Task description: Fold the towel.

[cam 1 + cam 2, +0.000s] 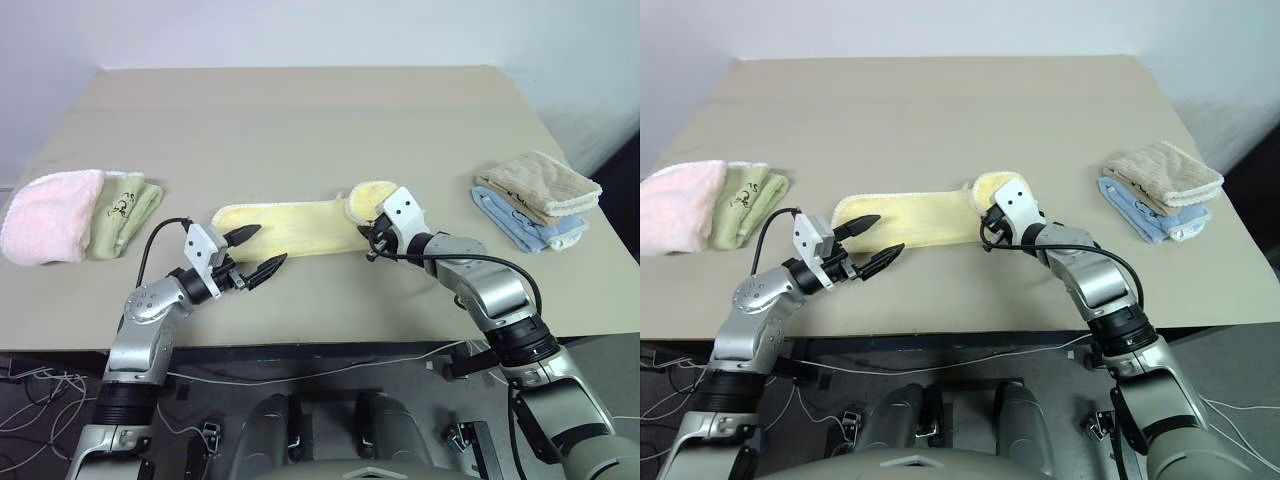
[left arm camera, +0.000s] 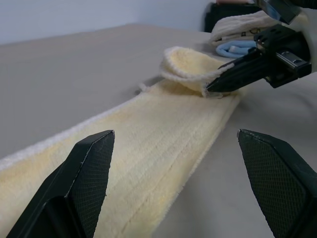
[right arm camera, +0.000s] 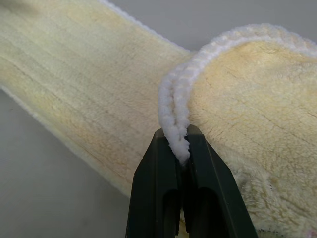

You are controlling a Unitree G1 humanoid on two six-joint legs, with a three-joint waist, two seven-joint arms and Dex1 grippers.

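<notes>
Your right claw point(image 3: 182, 148) was pinched tight on the whitish hemmed edge of the towel point(image 1: 290, 228), with two layers of the border squeezed between its black fingers point(image 3: 156, 188). That gripped end curled up and over onto the rest of the cloth, forming a small rolled loop, while the remainder of the pale yellow strip lay flat on the desk point(image 1: 320, 120), running across its near middle from your left side toward your right.

Your left claw point(image 1: 256, 252) stood wide apart and held nothing; it hovered just over the towel's other end, one fingertip above the cloth and the other by its near edge.

On the desk's left edge you had a pink fluffy towel point(image 1: 50, 215) lying against a folded green cloth point(image 1: 125, 210). At the right edge, a tan folded towel point(image 1: 540, 182) sat on top of a light blue one point(image 1: 520, 225), well apart from the yellow strip.
</notes>
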